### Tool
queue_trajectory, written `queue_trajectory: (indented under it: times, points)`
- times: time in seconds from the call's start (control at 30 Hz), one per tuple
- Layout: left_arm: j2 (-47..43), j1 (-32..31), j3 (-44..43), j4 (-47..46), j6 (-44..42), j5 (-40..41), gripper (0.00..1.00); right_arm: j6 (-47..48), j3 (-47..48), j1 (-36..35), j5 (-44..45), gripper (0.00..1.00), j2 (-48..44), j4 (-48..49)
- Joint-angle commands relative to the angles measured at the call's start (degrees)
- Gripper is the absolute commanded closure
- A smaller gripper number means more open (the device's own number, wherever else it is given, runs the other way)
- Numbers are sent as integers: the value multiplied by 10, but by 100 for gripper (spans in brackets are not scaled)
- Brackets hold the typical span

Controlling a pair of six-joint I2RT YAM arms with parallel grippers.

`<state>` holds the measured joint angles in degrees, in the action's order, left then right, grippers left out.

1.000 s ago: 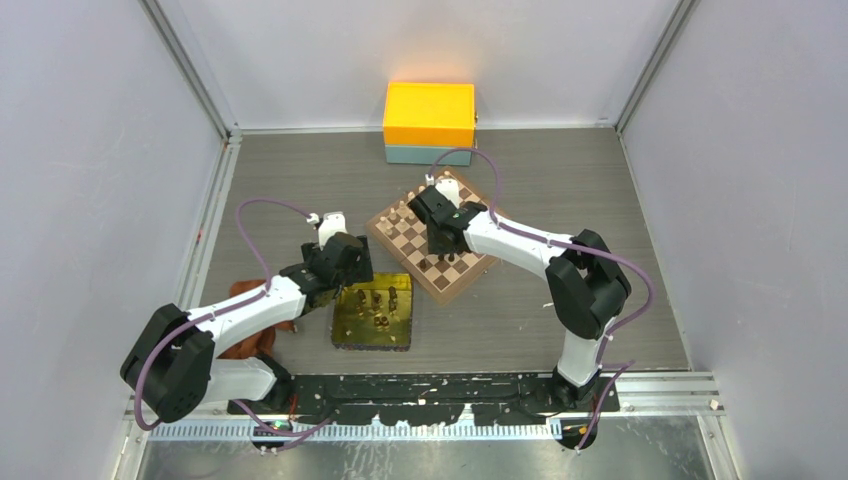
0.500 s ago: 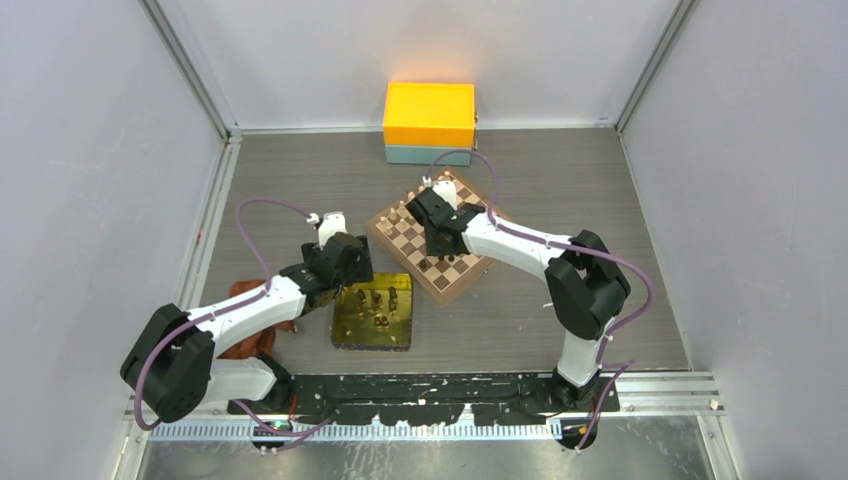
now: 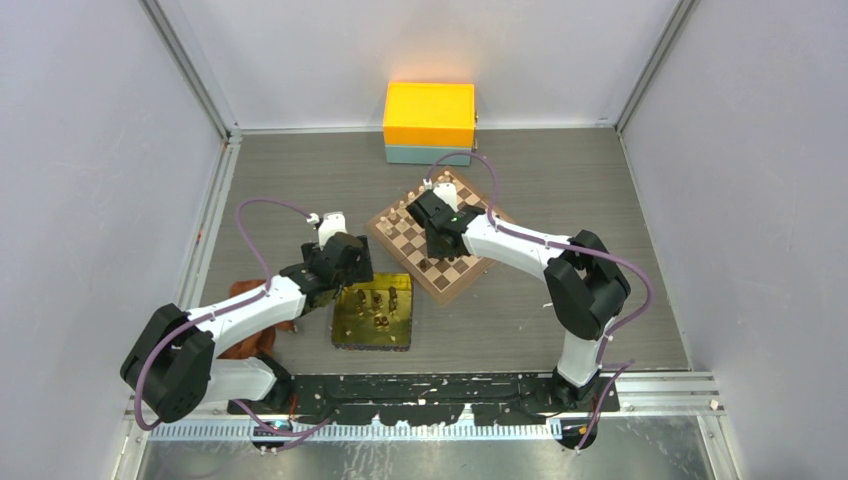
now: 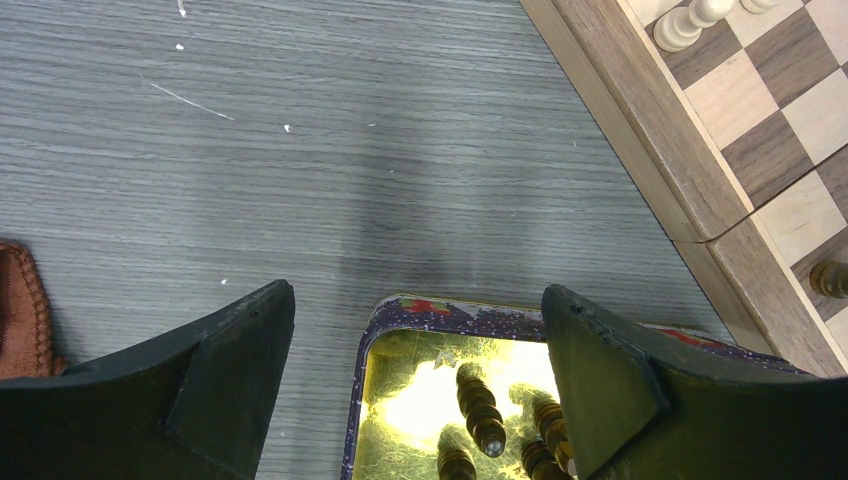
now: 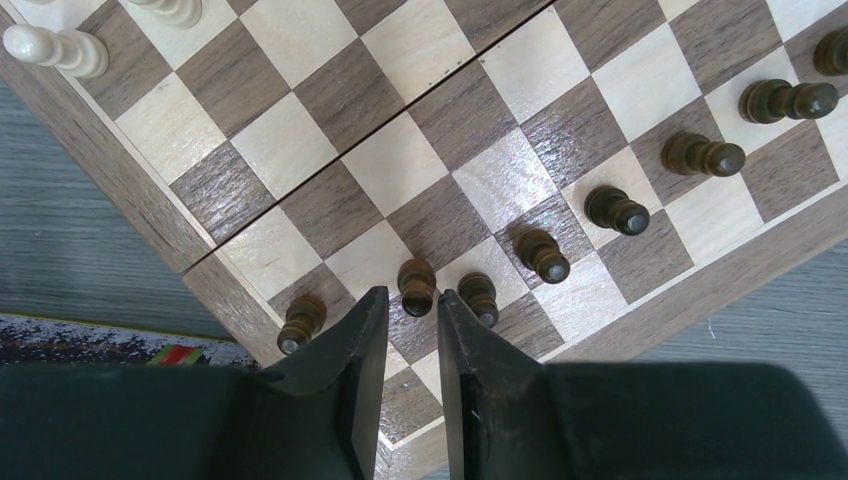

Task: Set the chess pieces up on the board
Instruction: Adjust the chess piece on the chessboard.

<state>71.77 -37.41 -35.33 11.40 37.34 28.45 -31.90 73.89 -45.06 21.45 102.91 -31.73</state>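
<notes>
Top external view showed the square wooden board (image 3: 400,236) lying cornerwise on the grey, wood-grained table (image 3: 300,180). A shiny gold tray (image 3: 399,327) sat just off its near-left edge, and an orange box (image 3: 430,112) on a pale teal base stood behind it against the back wall. The right gripper (image 5: 412,300) hung over the board's near-left side. Its two blunt black fingers were drawn in to a slim gap, with a small turned pawn (image 5: 417,283) standing between their very tips on a dark square. Beside it, other dark pieces (image 5: 612,210) stood in a slanting row along the board's near edge, each a glossy brown chessman with a round knob on top, one to a square. The board's checks were glossy, pale maple against walnut brown, framed by a tan border, and a seam ran across the middle. At the far corner stood pale pieces (image 5: 55,50), smooth and cream-coloured. The left gripper (image 4: 417,293) hovered low with its jaws spread wide and nothing between them. One thick black finger was over bare table and the other over the tray's far rim. More dark pieces stood upright on the tray's mirror-like yellow floor, and its edge carried a dark purple printed band. A brown woven cloth (image 4: 20,310) showed at the left margin.
</notes>
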Motion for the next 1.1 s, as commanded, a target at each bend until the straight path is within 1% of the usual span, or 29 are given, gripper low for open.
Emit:
queue_trajectory:
  times: [0.0,0.77,1.07]
  points:
    - [-6,-2,-4,-16,9,13,6,-11,-1,-3,1,70,-2,14]
    - [-7,-2,0,-18,10,13,6,-13,-7,-4,-4,75,4,20]
    - [-2,-1,-4,-18,9,12,6,-11,-4,-4,-2,86,-1,18]
